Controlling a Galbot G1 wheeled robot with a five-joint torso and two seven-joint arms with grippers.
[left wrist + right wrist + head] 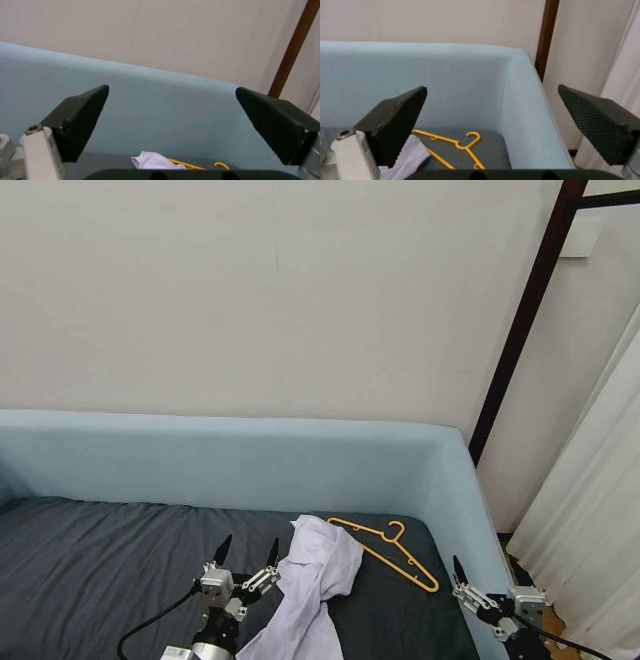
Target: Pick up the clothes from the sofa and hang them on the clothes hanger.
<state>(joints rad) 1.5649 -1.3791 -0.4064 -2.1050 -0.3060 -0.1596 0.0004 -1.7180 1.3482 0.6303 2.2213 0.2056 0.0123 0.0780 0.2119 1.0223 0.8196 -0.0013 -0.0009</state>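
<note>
Two grippers sit low in the frame with jaws spread wide and empty: left gripper bottom centre-left, right gripper bottom right. Just above, the pale shirt lies crumpled on the sofa seat, touching the orange hanger. It looks light and floppy, so pinch a bunched fold.

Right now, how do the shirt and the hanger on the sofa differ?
The shirt is pale lilac cloth; the hanger is orange. The shirt lies crumpled in a soft heap; the hanger is a thin rigid frame lying flat. The shirt is right beside the left gripper, which is open; the hanger lies nearer the right gripper, also open. Both rest on the dark seat of the sofa, and neither is held.
</note>
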